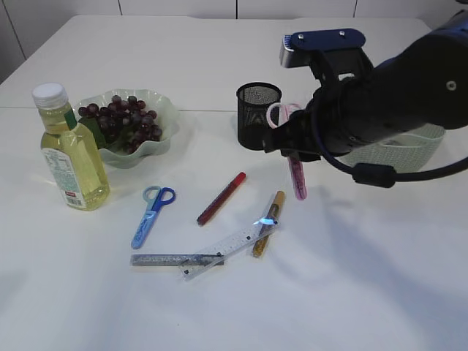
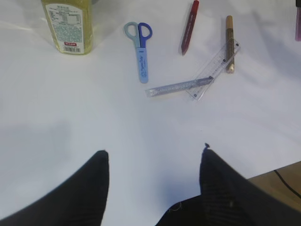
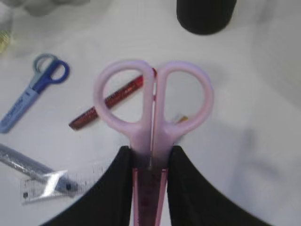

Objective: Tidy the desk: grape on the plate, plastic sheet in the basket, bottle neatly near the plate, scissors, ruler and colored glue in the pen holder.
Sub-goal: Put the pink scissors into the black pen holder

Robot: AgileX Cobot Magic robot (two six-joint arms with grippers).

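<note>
Pink scissors [image 3: 153, 117], pale looped handles up and sheathed blades hanging down, gripped above the table [image 1: 351, 278] just right of the black mesh pen holder [image 1: 258, 113]. Clamped at the neck below the handles between the right fingers [image 3: 117, 188], closed narrow on the sheath. Right arm [image 1: 395, 95] reaching in from the right edge, wrist bent toward the holder, a pale green basket [image 1: 406, 153] partly hidden behind it. Left fingers [image 2: 84, 197] spread wide and empty, hovering over bare table near the front edge, well apart from everything.

Blue scissors [image 1: 152, 216] lying flat left of centre, handles toward the plate. Red glue pen [image 1: 221, 198] slanting beside them; gold glue pen [image 1: 269, 223] further right, its lower end touching a clear ruler [image 1: 227, 248]. Grey glitter stick [image 1: 175, 259] crossing under the ruler's near end. Dark grapes [image 1: 124, 121] heaped on a wavy-edged green plate [image 1: 164, 110] at the back left. Bottle [image 1: 69, 150] of yellow liquid, white cap, standing upright just left of the plate and touching or nearly touching its rim. Plastic sheet not made out in any view.
</note>
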